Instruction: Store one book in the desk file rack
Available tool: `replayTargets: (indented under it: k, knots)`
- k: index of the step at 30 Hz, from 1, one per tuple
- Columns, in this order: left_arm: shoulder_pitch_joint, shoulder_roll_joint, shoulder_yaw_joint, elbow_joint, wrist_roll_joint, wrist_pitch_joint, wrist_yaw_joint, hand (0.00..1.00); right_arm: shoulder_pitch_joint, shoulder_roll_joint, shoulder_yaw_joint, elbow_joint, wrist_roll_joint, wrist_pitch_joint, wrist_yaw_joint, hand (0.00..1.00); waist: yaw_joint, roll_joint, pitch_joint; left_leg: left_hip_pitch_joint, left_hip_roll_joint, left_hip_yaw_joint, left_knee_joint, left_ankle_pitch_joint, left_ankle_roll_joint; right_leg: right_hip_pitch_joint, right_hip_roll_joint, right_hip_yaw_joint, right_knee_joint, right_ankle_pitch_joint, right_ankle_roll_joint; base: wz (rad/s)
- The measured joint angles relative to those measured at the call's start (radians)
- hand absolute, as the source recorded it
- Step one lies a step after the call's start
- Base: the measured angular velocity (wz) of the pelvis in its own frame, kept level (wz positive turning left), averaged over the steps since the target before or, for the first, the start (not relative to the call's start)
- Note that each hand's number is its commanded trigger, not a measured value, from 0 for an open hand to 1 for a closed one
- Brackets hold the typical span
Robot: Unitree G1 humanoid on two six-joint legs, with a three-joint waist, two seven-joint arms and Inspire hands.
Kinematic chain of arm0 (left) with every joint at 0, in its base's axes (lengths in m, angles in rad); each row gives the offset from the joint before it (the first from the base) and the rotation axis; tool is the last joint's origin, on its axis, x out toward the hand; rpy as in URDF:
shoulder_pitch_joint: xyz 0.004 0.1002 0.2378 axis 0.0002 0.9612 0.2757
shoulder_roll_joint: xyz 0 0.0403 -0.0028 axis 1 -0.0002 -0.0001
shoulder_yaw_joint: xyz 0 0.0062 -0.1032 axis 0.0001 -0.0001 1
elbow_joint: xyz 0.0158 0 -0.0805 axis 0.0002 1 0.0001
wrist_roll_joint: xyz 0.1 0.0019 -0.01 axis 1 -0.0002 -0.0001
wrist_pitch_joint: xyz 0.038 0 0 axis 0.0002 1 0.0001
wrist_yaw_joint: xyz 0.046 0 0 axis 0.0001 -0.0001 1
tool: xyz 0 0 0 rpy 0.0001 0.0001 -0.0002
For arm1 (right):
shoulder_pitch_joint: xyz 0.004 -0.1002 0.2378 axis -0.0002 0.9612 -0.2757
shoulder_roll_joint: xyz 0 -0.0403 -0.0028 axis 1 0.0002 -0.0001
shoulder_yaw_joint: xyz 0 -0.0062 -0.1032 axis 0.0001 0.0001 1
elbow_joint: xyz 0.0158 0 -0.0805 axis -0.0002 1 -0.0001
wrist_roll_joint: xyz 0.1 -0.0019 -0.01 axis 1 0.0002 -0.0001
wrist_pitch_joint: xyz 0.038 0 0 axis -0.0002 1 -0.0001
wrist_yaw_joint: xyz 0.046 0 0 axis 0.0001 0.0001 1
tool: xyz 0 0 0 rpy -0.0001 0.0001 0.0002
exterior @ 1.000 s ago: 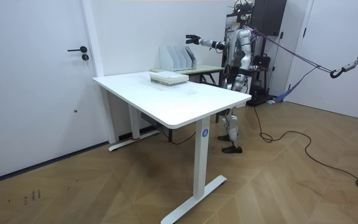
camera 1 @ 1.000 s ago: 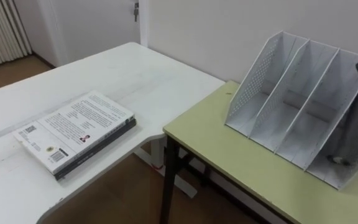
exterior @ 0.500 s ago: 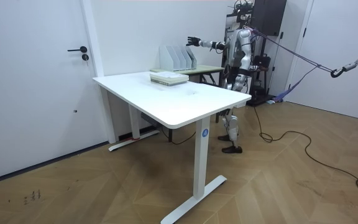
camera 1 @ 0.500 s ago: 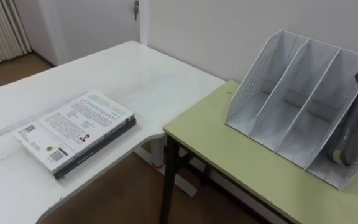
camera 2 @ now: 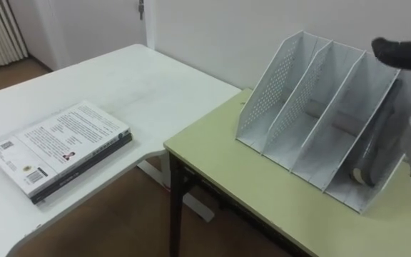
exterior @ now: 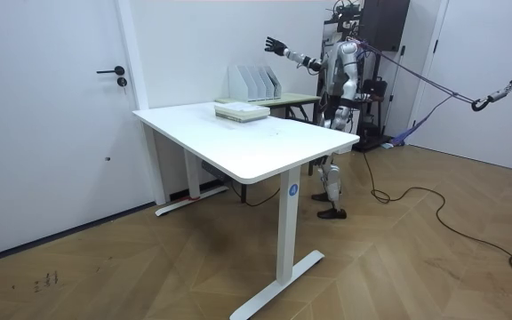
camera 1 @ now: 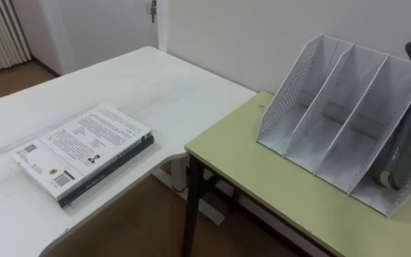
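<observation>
Right hand (exterior: 275,43) higher than 1 s ago, fingers spread, holding nothing, above file rack (camera 1: 334,121), 2 stacked books (camera 1: 84,152) flat on white table (camera 1: 155,78).

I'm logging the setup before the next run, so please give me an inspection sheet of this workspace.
surface: white desk adjoining a green table.
job's things: stacked books lying flat on the desk; file rack upright on the green table, with a blurred grey item in its right-end compartment, possibly a book.
clutter: nothing seen.
hands: right hand raised above the rack, fingers spread, holding nothing.
cables: nothing seen apart from the robot's own.
surroundings: door, wood floor, curtain.
</observation>
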Motion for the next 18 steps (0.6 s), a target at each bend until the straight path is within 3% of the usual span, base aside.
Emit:
replayTargets:
  k: [4, 6, 9, 14, 18]
  knots:
    - [0.002, -0.003, -0.001, -0.001, -0.001, -0.004, 0.008, 0.00, 0.080, 0.007, 0.003, -0.185, 0.077, -0.019, 0.091, 0.00, 0.008, 0.009, 0.0067, 0.006, 0.001, 0.000, 0.000, 0.000, 0.000, 0.007, 0.001, 0.001, 0.000, 0.000, -0.001, 0.00]
    - [0.001, -0.003, -0.001, -0.001, 0.000, -0.005, 0.018, 0.00, 0.152, 0.012, 0.019, -0.258, 0.129, -0.035, 0.191, 0.00, 0.004, 0.011, 0.0104, 0.014, 0.002, 0.000, -0.002, 0.000, 0.000, 0.013, 0.001, 0.001, 0.001, 0.000, -0.001, 0.00]
    - [0.001, -0.002, -0.001, -0.001, -0.001, -0.003, 0.026, 0.00, 0.230, 0.027, 0.042, -0.329, 0.218, -0.016, 0.332, 0.00, 0.005, 0.013, 0.0112, 0.005, 0.002, 0.000, 0.001, 0.000, 0.000, 0.010, 0.000, -0.001, 0.001, 0.001, -0.001, 0.00]
    - [0.005, -0.002, 0.010, -0.001, -0.001, 0.000, 0.021, 0.00, 0.262, 0.040, 0.069, -0.413, 0.296, 0.020, 0.565, 0.00, 0.005, 0.016, 0.0094, 0.004, 0.005, 0.002, -0.002, -0.001, -0.001, 0.009, 0.002, -0.002, -0.001, 0.002, -0.002, -0.01]
    - [0.003, 0.002, 0.009, 0.001, -0.003, 0.001, 0.003, 0.00, 0.263, 0.039, 0.128, -0.488, 0.312, 0.022, 0.782, 0.00, 0.017, 0.012, 0.0064, 0.006, 0.009, 0.001, 0.000, -0.001, -0.002, 0.010, 0.003, -0.005, -0.003, 0.003, -0.004, 0.01]
